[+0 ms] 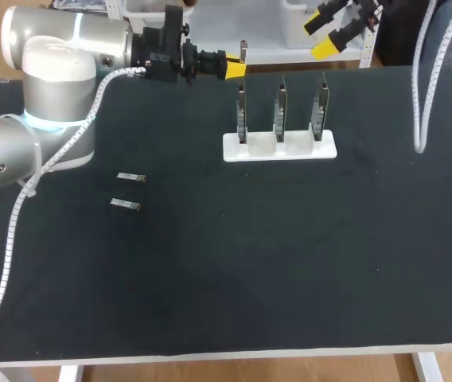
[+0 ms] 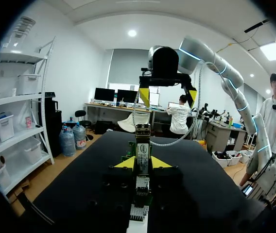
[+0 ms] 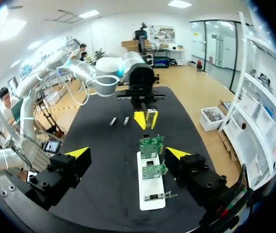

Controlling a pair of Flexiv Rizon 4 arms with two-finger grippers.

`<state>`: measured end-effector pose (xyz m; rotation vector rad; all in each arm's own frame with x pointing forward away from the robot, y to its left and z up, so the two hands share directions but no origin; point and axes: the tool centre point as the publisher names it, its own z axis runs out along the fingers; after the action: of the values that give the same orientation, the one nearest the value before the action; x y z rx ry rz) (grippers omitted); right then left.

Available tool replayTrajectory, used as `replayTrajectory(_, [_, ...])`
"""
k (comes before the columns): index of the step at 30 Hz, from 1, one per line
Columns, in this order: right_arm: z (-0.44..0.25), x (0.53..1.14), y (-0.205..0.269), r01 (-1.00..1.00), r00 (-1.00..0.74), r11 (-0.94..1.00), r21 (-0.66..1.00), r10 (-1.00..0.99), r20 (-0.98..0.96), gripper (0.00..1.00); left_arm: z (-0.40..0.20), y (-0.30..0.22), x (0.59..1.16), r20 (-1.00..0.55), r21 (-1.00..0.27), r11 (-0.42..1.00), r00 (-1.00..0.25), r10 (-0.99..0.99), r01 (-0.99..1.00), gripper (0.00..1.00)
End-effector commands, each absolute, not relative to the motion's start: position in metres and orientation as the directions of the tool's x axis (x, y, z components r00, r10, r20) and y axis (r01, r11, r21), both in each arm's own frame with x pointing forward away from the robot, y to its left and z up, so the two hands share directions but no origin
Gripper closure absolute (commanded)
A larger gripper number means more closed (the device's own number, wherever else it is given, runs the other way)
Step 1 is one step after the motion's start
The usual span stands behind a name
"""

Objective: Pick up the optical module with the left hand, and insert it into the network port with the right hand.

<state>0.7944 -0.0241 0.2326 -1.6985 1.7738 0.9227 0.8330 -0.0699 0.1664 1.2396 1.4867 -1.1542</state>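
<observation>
Black worktop (image 1: pixel 234 263), head view: left hand (image 1: pixel 238 66) clamps the slim silver optical module (image 1: pixel 243 51) by the white rack of green circuit cards (image 1: pixel 290 151); right hand (image 1: pixel 323 33) hangs well apart, rightward. Left wrist view: module (image 2: pixel 143 150) stands upright, crosswise to the fingers. Right wrist view: right hand (image 3: pixel 127 153) gapes, module (image 3: pixel 151 118) straight ahead.

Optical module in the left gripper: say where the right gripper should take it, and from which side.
Likely the free upper end of the optical module, from above: it stands upright, pinched lower down in the left gripper, whose fingers block both sides.
</observation>
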Motion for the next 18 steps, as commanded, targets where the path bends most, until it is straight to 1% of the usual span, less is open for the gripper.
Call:
replayTrajectory(1, [0.243, 0.82, -0.008, -0.986, -0.014, -0.112, 0.123, -0.685, -0.729, 0.0, 0.167, -0.07, 0.834, -0.971, -0.125, 0.077, -0.138, 0.196, 0.989, 1.0])
replayTrajectory(4, [0.246, 0.824, -0.004, -0.98, 0.043, -0.169, 0.108, -0.702, -0.711, 0.0, 0.167, -0.07, 0.834, -0.971, -0.125, 0.077, -0.138, 0.196, 0.989, 1.0])
replayTrajectory(8, [0.247, 0.827, -0.001, -0.975, 0.079, -0.199, 0.097, -0.721, -0.689, 0.0, 0.167, -0.07, 0.834, -0.971, -0.125, 0.077, -0.138, 0.196, 0.989, 1.0])
replayTrajectory(18, [0.241, 0.833, 0.009, -0.98, 0.063, -0.178, 0.091, -0.708, -0.704, 0.0, 0.167, -0.07, 0.834, -0.971, -0.125, 0.077, -0.138, 0.196, 0.989, 1.0])
